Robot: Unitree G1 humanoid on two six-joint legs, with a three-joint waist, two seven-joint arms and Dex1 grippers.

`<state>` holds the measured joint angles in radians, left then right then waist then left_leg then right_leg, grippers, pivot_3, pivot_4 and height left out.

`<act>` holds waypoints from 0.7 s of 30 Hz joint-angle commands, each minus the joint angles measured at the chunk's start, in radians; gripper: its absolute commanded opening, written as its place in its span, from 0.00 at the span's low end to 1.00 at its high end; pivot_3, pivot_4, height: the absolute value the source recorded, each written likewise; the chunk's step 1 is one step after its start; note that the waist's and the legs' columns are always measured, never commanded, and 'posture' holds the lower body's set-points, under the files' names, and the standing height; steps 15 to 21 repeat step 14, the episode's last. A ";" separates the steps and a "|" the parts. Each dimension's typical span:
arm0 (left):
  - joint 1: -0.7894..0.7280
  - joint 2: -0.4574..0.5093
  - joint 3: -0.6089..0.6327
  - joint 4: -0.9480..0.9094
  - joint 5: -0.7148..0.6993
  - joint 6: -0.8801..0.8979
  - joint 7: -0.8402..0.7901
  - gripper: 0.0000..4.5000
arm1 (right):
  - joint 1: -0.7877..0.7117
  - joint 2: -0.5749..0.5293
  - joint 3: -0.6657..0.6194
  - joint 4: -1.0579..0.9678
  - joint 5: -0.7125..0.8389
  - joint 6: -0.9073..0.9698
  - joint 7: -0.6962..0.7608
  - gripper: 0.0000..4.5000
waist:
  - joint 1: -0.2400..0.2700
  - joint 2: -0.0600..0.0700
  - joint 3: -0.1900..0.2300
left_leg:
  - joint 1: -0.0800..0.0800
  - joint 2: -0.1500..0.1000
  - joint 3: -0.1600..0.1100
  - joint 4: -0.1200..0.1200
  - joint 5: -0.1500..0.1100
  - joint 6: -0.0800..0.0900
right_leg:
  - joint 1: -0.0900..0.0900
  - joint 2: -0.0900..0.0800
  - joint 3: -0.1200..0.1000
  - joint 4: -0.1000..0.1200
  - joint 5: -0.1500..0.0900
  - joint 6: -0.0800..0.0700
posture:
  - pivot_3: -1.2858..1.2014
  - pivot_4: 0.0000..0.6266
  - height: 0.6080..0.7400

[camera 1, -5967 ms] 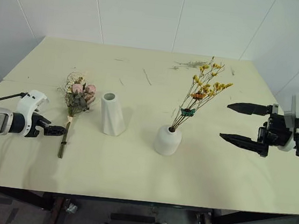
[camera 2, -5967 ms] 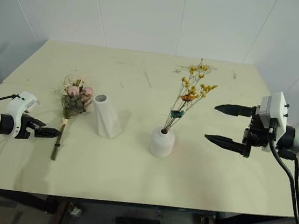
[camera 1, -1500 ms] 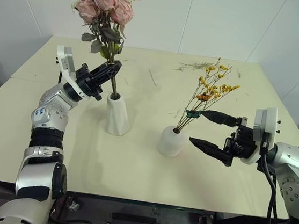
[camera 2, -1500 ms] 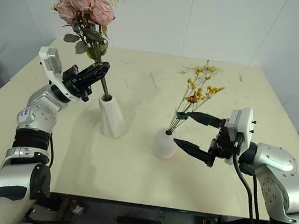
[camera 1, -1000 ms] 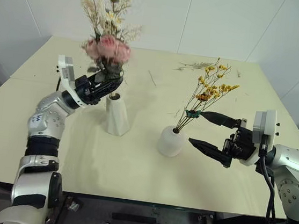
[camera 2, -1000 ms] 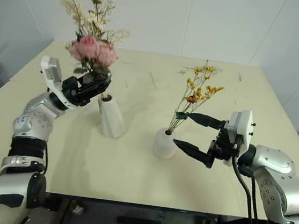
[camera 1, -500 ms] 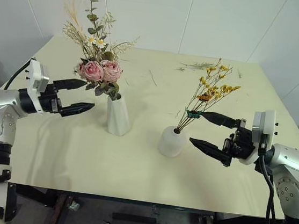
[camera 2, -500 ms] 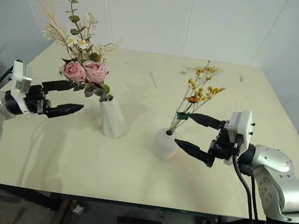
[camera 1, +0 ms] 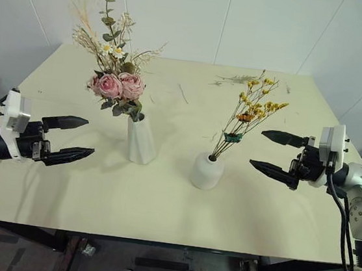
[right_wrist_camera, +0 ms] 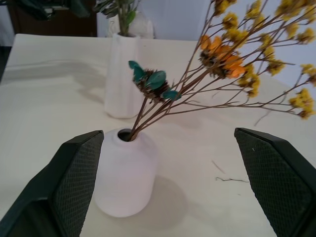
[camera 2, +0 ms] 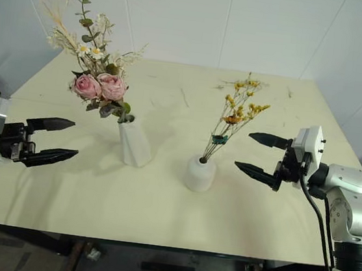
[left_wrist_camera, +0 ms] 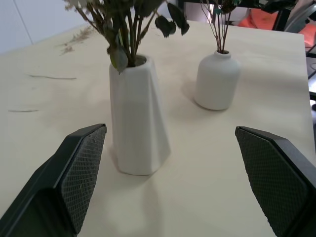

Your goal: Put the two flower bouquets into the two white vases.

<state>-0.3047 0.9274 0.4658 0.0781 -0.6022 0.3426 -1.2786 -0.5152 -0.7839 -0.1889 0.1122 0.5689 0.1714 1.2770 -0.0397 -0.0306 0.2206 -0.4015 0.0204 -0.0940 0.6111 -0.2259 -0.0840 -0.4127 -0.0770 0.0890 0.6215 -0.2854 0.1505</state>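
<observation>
Left hand (camera 1: pixel 80 138) withdrawn from roses (camera 1: pixel 116 86)

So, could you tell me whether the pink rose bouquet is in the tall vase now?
In. The pink rose bouquet stands with its stems inside the tall vase, and nothing is holding it.

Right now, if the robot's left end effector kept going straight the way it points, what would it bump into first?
Probably the tall white vase holding the pink rose bouquet. The open left end effector points across the table at it, nothing between. The exact line is hard to judge.
</observation>
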 commanded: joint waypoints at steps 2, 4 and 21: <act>0.060 0.020 0.084 -0.066 -0.019 -0.027 0.016 0.99 | -0.060 -0.033 0.013 0.091 -0.041 -0.067 0.092 1.00 | -0.006 0.000 0.000 | 0.000 0.000 0.000 0.000 0.000 0.000 | 0.000 0.000 0.000 0.000 0.000 0.000 | 0.52 0.24 1.00; 0.067 0.025 0.094 -0.073 -0.022 -0.032 0.016 0.99 | -0.078 -0.043 0.022 0.115 -0.051 -0.074 0.128 1.00 | -0.010 0.001 0.000 | 0.000 0.000 0.000 0.000 0.000 0.000 | 0.000 0.000 0.000 0.000 0.000 -0.001 | 0.52 0.24 1.00; 0.000 -0.012 0.010 0.004 0.035 -0.148 0.024 0.99 | -0.063 -0.037 0.025 0.140 -0.087 -0.150 0.170 1.00 | -0.013 0.001 0.000 | 0.000 0.000 0.000 0.000 0.000 0.000 | 0.000 0.000 0.000 0.000 0.000 -0.001 | 0.52 0.24 1.00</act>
